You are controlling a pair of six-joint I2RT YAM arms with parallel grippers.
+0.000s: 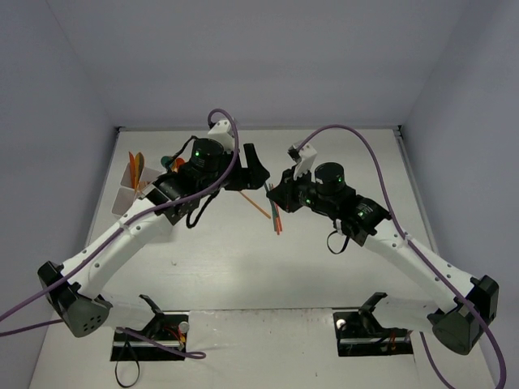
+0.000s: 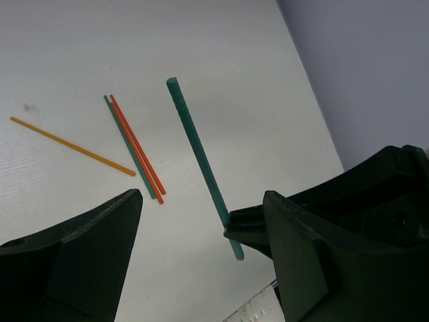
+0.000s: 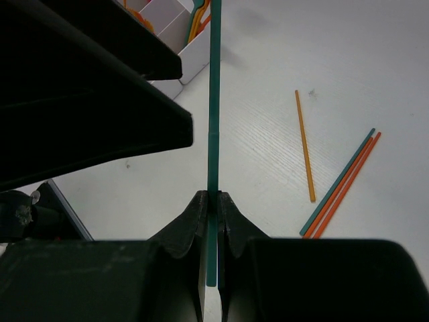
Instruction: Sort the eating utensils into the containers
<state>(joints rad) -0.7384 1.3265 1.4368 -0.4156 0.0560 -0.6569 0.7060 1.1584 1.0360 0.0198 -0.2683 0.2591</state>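
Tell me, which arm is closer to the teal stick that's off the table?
Right. The right arm has its jaws shut on the teal stick; the left arm holds its open jaws close beside it, not gripping it.

No writing, label, brand, number or sign is legible on any surface shown.

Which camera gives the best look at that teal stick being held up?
The left wrist view: the teal stick shows nearly whole against the white table. The right wrist view shows it pinched in the shut right gripper, top cut off. In the top view it is small but visible.
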